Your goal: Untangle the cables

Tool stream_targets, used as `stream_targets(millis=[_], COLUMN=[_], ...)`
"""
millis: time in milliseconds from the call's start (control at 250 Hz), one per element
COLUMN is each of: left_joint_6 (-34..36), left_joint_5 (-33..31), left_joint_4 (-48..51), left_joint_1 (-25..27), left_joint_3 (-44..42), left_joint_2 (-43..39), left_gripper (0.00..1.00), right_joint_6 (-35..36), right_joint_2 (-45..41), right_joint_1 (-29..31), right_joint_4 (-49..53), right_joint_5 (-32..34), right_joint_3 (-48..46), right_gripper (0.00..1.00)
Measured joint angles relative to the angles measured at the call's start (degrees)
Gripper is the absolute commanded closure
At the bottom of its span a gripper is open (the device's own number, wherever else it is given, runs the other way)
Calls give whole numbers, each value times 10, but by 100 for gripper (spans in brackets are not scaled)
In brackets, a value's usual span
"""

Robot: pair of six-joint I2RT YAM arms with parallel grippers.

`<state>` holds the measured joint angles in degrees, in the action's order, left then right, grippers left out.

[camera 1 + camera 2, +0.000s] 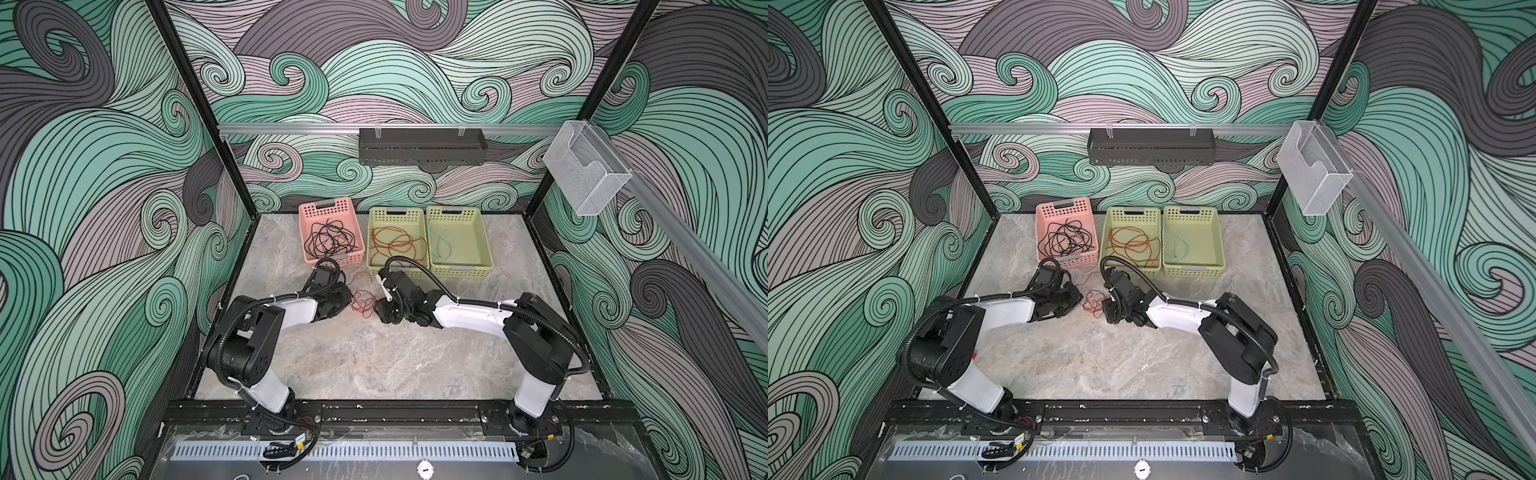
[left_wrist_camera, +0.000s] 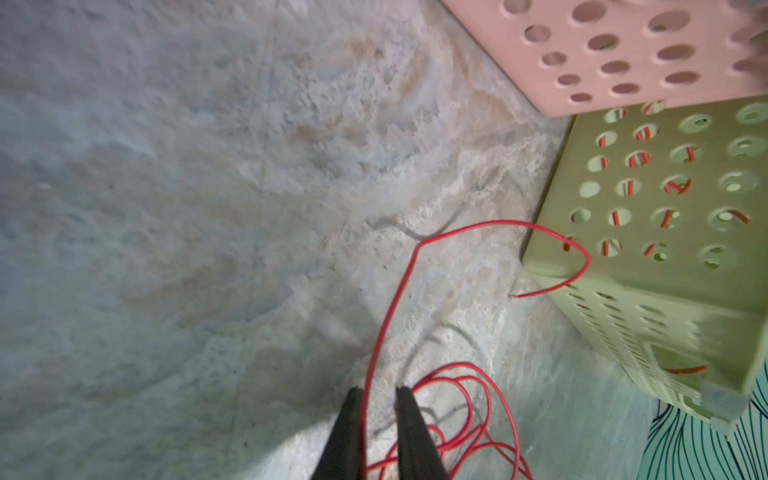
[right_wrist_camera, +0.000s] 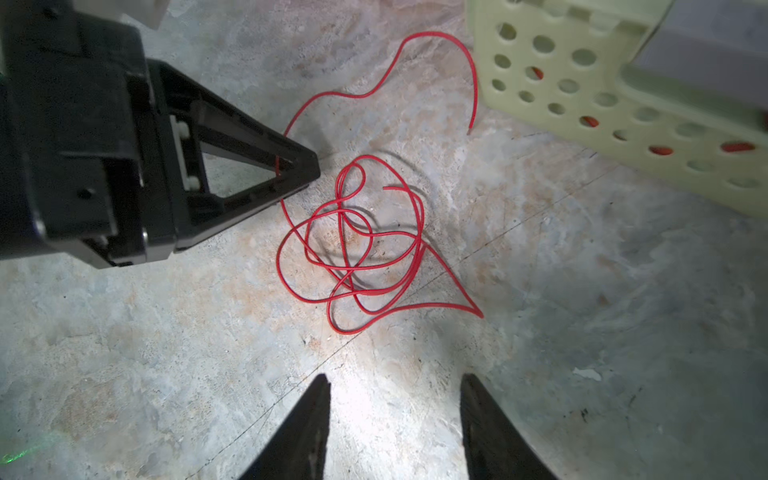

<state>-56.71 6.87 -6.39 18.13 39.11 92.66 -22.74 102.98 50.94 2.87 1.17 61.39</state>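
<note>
Between the two arms, just toward 12 o'clock of the marble tabletop's (image 1: 374,365) middle in both top views, the red cable (image 1: 363,300) lies in a loose tangle of loops. The left gripper (image 3: 309,168) sits at the tangle's 9 o'clock with its tips pressed together on a strand of the cable. The right gripper (image 3: 397,382) waits at 4 o'clock, fingers spread and holding nothing. One free end of the cable curls toward 12 o'clock, close to the middle green basket (image 1: 397,212), which holds orange-brown cables (image 1: 395,245). At 11 o'clock the pink basket (image 1: 328,203) holds black cables (image 1: 328,241). At 1 o'clock a second green basket (image 1: 455,210) holds a short teal piece (image 1: 442,245).
</note>
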Motion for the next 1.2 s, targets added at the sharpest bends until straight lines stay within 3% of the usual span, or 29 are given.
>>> stream_targets(millis=[28,168,340,507,651,947,1199], left_joint_6=[3,23,63,130,176,191,172], left_joint_5=[-1,-3,-2,2,27,70,89], left_joint_4=[3,26,111,224,285,352,358], left_joint_1=[0,0,6,38,54,66,82], left_joint_3=[2,9,38,166,276,339,351], left_joint_2=[-1,-21,-123,-239,-292,-319,-321], left_gripper=[100,100,100,100,100,100,100], right_joint_6=[-2,-17,-34,-39,-37,17,49], right_joint_2=[0,9,12,-22,-102,-275,-303], right_joint_1=[-3,-29,-44,-40,-40,-29,-16], right_joint_4=[3,8,-2,-16,-31,-69,-96], right_joint_5=[0,-1,-1,1,-3,-47,-117], right_joint_3=[3,21,24,-6,-48,-97,-97], right_gripper=[45,44,45,45,45,38,37])
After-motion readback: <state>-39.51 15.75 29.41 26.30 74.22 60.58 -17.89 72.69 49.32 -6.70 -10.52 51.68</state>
